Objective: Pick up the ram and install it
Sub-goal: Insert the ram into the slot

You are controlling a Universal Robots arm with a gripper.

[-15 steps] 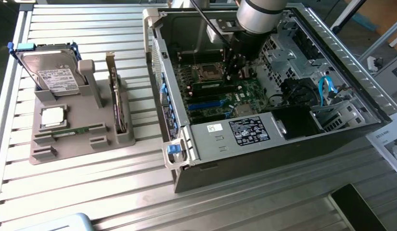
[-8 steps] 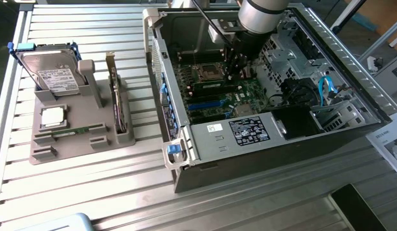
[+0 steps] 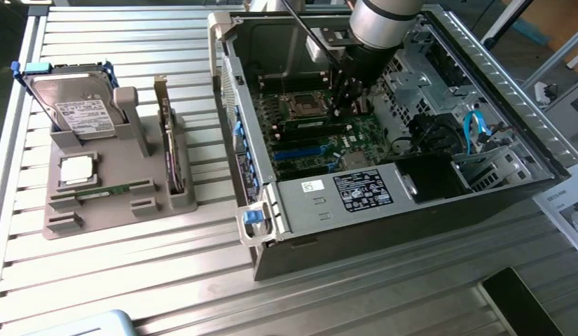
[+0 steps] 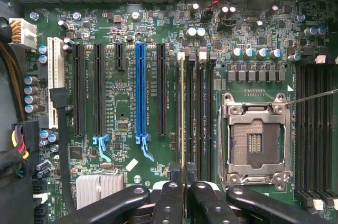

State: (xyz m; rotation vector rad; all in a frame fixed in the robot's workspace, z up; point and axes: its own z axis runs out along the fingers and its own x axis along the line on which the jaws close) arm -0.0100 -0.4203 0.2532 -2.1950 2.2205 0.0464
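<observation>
A robot arm reaches down into an open computer case [image 3: 270, 203] lying on a slatted metal table [image 3: 129, 280]. Its gripper [image 4: 183, 175] is almost closed, the two fingers pinching a ram stick [image 4: 182, 108] by one end. In the wrist view the stick shows edge-on, as a thin pale line running straight out from the fingers, lengthwise over the first of a row of black memory slots [image 4: 199, 113] on the green motherboard [image 4: 127, 145]. I cannot tell whether its lower edge is touching the slot yet. Just beyond the slots, to one side of the gripper, sits the empty silver processor socket [image 4: 256, 139]; to the other side stand longer card slots, one of them blue [image 4: 140, 86].

My worry is alignment. The stick is held at one end only, so the far end could sag or swing and catch a slot wall. If the notch or the angle is slightly off, pressing down could bend the stick, or let it slip in the fingers, or land it in the neighbouring slot
</observation>
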